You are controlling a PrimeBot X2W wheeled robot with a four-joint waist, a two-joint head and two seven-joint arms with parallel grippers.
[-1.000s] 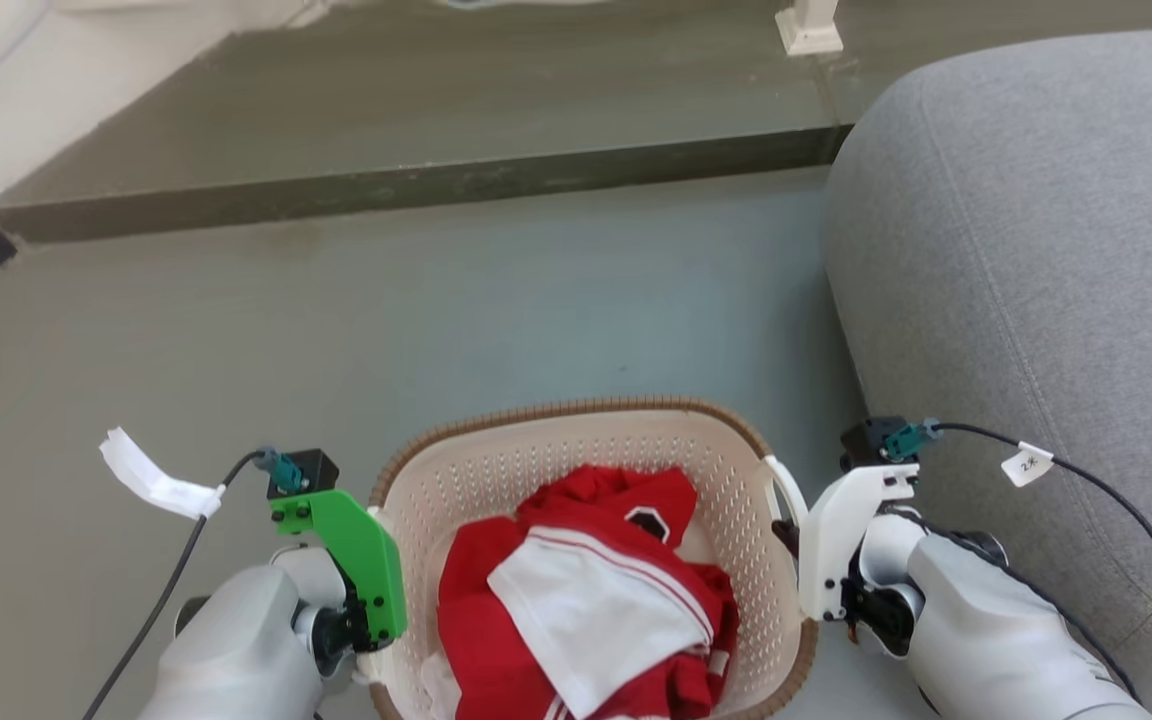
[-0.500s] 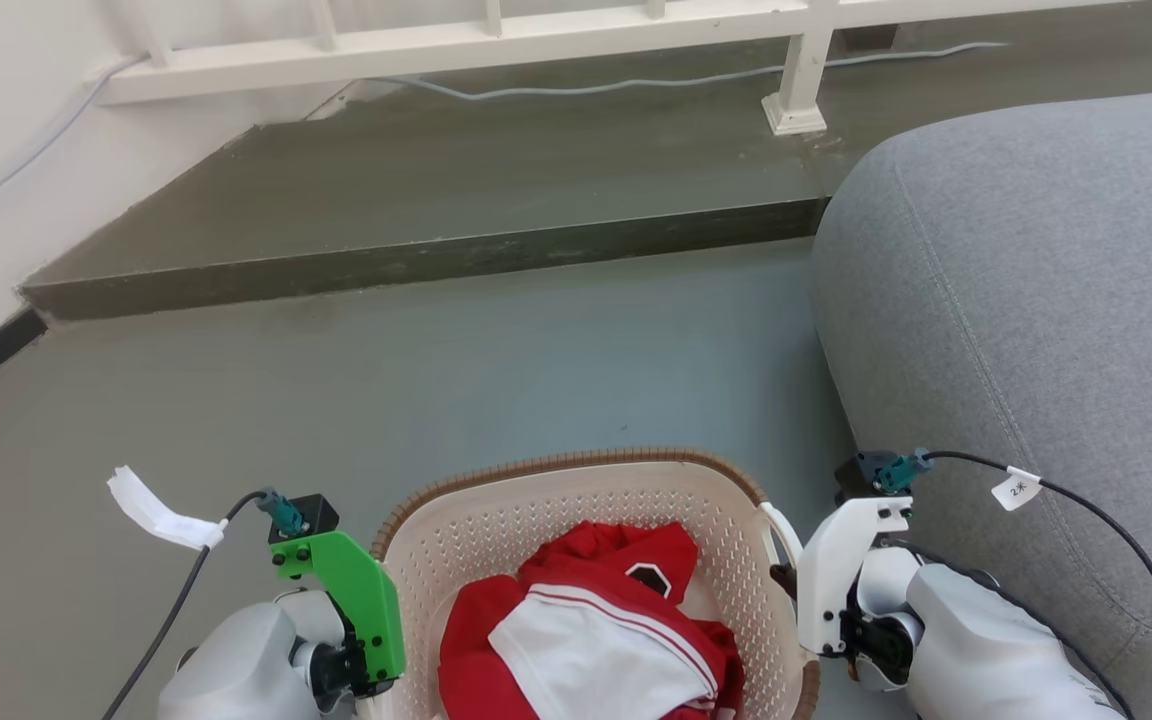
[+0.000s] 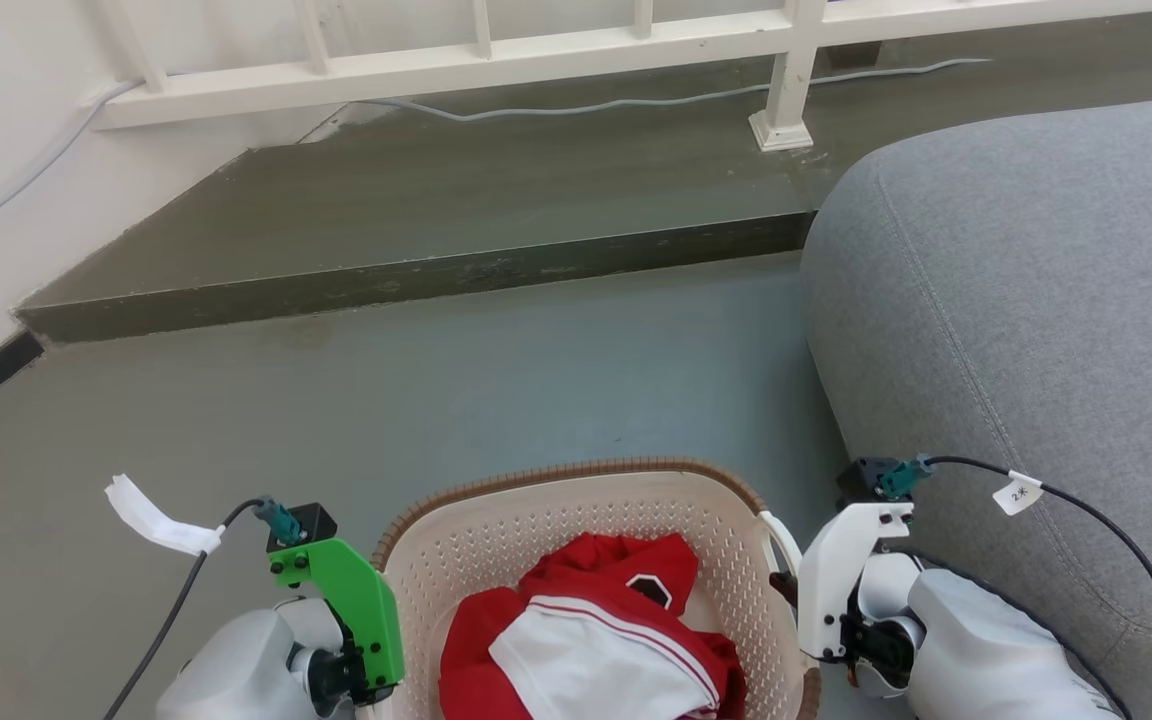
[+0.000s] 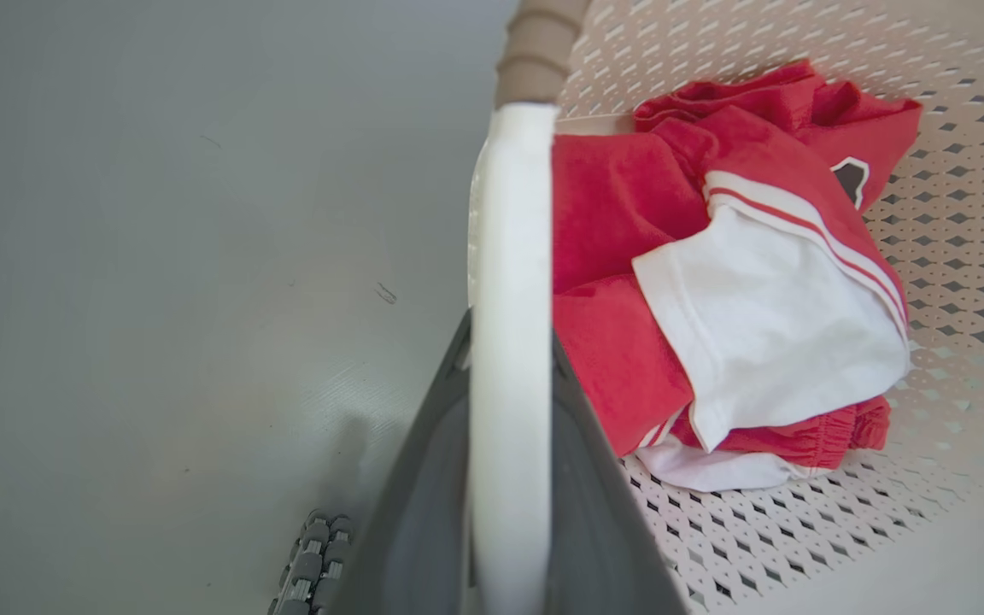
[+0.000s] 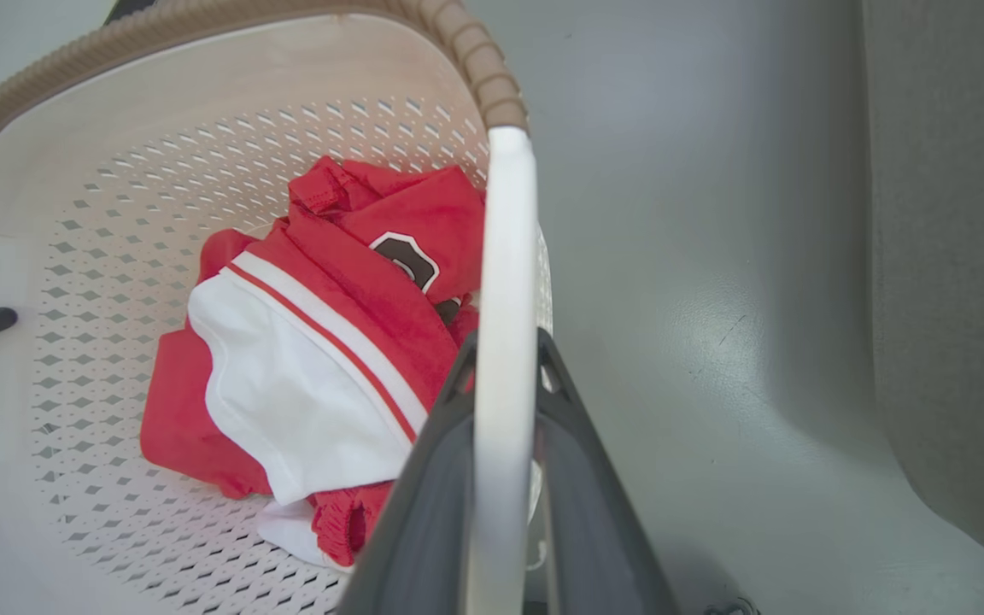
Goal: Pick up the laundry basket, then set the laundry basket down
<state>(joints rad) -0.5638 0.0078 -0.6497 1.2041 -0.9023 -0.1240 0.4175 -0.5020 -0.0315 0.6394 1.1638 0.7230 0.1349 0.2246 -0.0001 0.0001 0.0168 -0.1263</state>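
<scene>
The laundry basket [image 3: 576, 472], cream and perforated with a brown woven-look rim, sits low in the head view and holds a red and white garment [image 3: 596, 640]. My left gripper [image 3: 376, 690], under its green mount, is at the basket's left side. In the left wrist view its dark fingers [image 4: 582, 444] are shut on the white handle [image 4: 511, 256]. My right gripper [image 3: 786, 590] is at the right side, shut on the other white handle [image 5: 505, 256]. I cannot tell whether the basket's bottom touches the floor.
A grey sofa [image 3: 1016, 300] stands close on the right, next to my right arm. A raised dark step [image 3: 416, 200] with a white railing [image 3: 476, 60] and a cable [image 3: 636, 100] lies ahead. A pale wall is on the left.
The head camera has moved: the whole picture slid down and the railing came into view. Basket and grippers show lower in the picture, both grips unchanged.
</scene>
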